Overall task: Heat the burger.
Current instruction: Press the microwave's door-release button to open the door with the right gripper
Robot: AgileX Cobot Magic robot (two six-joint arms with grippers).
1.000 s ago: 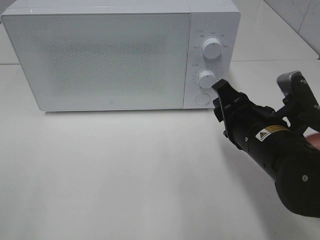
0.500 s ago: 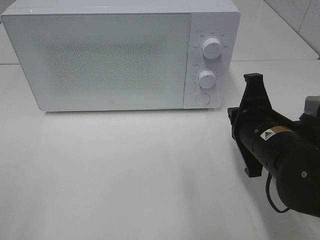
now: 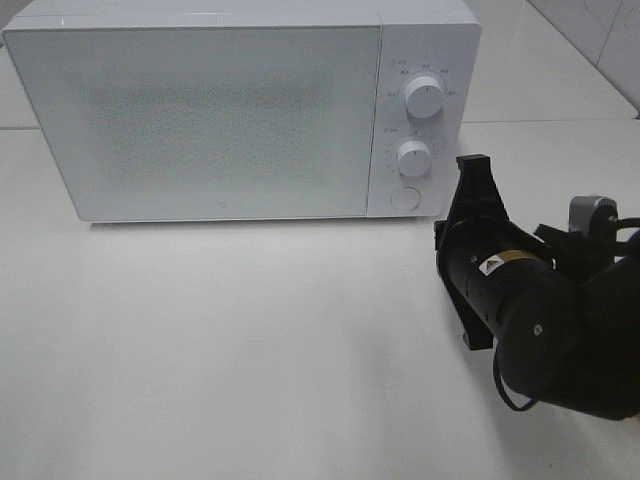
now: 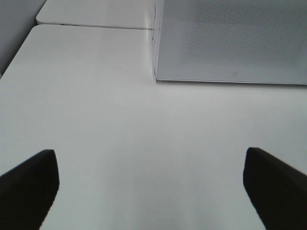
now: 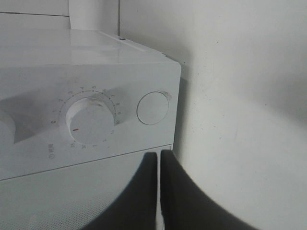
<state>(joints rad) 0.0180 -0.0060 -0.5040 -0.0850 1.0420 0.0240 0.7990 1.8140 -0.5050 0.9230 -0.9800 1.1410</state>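
Microwave (image 3: 220, 120) stands on a white table (image 3: 250, 350) with its frosted door closed. The burger shows in no view, and whether it sits behind that door cannot be told. At the right, the right gripper (image 5: 159, 154) points toward the oven's control panel, its two dark fingers pressed flat together with nothing between them. Its tip is close to the panel's right edge, near the lower knob (image 3: 413, 158) and the round button (image 3: 403, 197) beneath it; an upper knob (image 3: 425, 100) sits above. In the left wrist view, the left gripper (image 4: 153, 191) hangs over bare tabletop in front of the door with its fingers spread wide apart and empty.
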